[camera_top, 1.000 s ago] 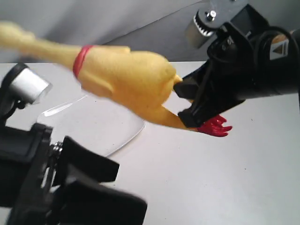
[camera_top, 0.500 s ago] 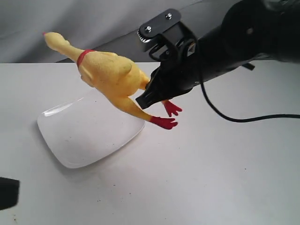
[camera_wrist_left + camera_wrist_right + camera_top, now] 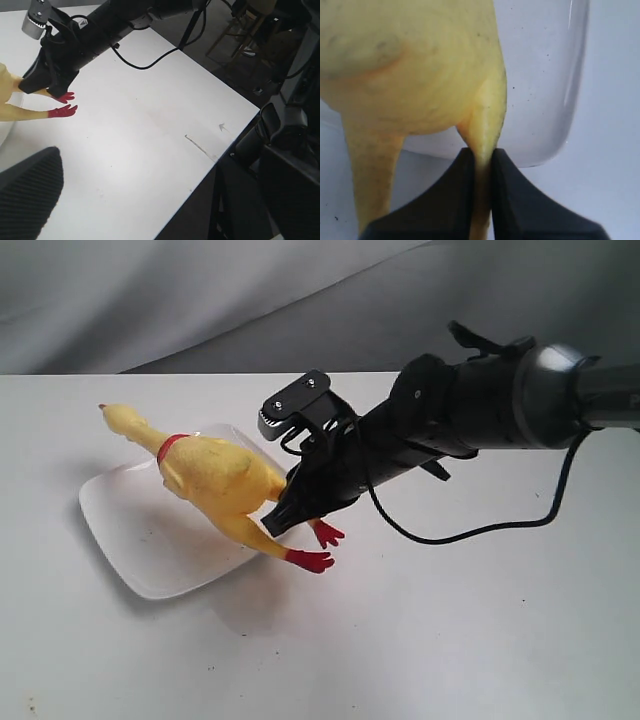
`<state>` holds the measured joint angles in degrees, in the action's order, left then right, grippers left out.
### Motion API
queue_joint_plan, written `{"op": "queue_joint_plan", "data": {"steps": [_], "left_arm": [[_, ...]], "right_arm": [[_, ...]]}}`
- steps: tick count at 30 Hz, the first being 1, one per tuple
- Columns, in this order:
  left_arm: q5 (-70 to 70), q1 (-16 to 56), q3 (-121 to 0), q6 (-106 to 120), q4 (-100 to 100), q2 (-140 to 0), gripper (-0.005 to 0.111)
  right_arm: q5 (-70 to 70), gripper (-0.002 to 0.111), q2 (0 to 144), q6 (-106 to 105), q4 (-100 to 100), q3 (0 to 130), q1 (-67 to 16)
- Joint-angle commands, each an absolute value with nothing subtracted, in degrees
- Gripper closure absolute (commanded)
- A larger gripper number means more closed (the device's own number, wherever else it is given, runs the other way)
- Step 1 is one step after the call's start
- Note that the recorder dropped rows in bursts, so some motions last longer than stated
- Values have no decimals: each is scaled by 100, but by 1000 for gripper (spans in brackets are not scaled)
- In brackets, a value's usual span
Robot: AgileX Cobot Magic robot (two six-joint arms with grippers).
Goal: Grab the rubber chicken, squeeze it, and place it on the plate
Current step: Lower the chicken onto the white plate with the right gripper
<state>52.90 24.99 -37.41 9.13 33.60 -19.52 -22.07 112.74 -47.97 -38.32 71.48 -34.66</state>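
Note:
The yellow rubber chicken (image 3: 215, 480) lies slanted low over the white square plate (image 3: 125, 540), head toward the far left, red feet (image 3: 312, 560) past the plate's right edge. Whether its body touches the plate I cannot tell. My right gripper (image 3: 283, 512) is shut on one thin leg close to the body; the right wrist view shows that leg pinched between the black fingers (image 3: 481, 152), with the plate (image 3: 545, 100) beneath. The left wrist view catches the chicken's feet (image 3: 62, 111) and the right arm (image 3: 80, 40). My left gripper (image 3: 160, 170) stands open over bare table, holding nothing.
The right arm's black cable (image 3: 470, 530) loops over the table to the right of the chicken. The table's edge (image 3: 215, 165) runs near the left gripper, with chairs and dark equipment (image 3: 260, 30) beyond it. A grey backdrop (image 3: 200, 300) hangs behind.
The right gripper has carried the chicken down and left, from high near the camera to low over the plate. The left gripper has moved out of the exterior view.

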Motion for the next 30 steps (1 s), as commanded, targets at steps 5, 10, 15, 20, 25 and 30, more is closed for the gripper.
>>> {"op": "queue_joint_plan", "data": {"steps": [5,10,15,20,25,30], "left_arm": [[5269,2527,-3765,856,3328,-1935,4],[5269,2527,-3765,856,3328,-1935,4],[5269,2527,-3765,856,3328,-1935,4],[5269,2527,-3765,856,3328,-1935,4],[5269,2527,-3765,856,3328,-1935,4],[5270,2527,-3765,691,3108,-1938,4]], "right_arm": [[-2008,108,11418,-5036,-4133,7211,-3467],[-1877,108,11630,-5036,-4149,7211,-3467],[-1779,95,11756,-5036,-4149,7211,-3467],[-1823,63,11569,-5036,-4138,7211,-3467],[-2089,61,10803,-4948,-3853,7211,-3467],[-2744,68,9509,-4362,-2947,7211,-3467]]}}
